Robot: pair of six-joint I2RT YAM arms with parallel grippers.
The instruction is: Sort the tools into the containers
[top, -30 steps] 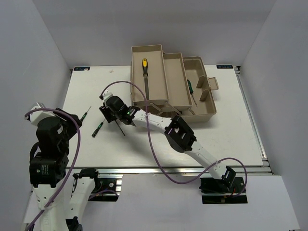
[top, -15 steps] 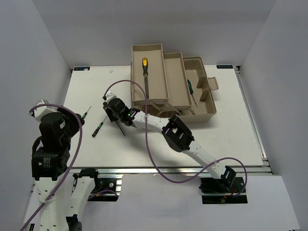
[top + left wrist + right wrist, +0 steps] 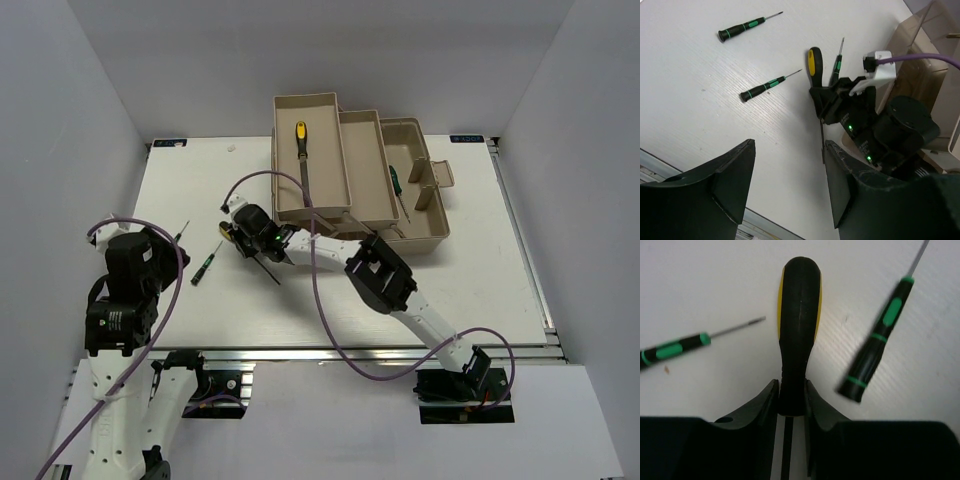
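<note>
The sorting is partly done. At about 1 o'clock on the desk (image 3: pixel 480 280) the beige toolbox (image 3: pixel 440 215) stands open. Its left-hand tray (image 3: pixel 330 150) already holds the first file (image 3: pixel 303 160), yellow handle toward 12 o'clock. One green screwdriver (image 3: pixel 395 181) lies in the base compartment.

Four tools remain outside, all toward 9 o'clock of the box. The right pincer (image 3: pixel 790 387) is clenched on the second file (image 3: pixel 799 315), its fingers hugging the narrow neck of the handle on both sides. I cannot tell whether the file is off the desk yet. Three screwdrivers lie loose: the far one (image 3: pixel 747 27), the middle one (image 3: pixel 765 87), and the near one (image 3: pixel 837 62) just beside the file's handle, not touching it.

The left pincer (image 3: pixel 790 150) hangs released at 8 o'clock, with nothing between its fingers.

The gripped file has a rounded black handle with a yellow stripe, tapering to a slim dark blade. The screwdrivers are thin, with black handles banded in green and fine metal shafts.
</note>
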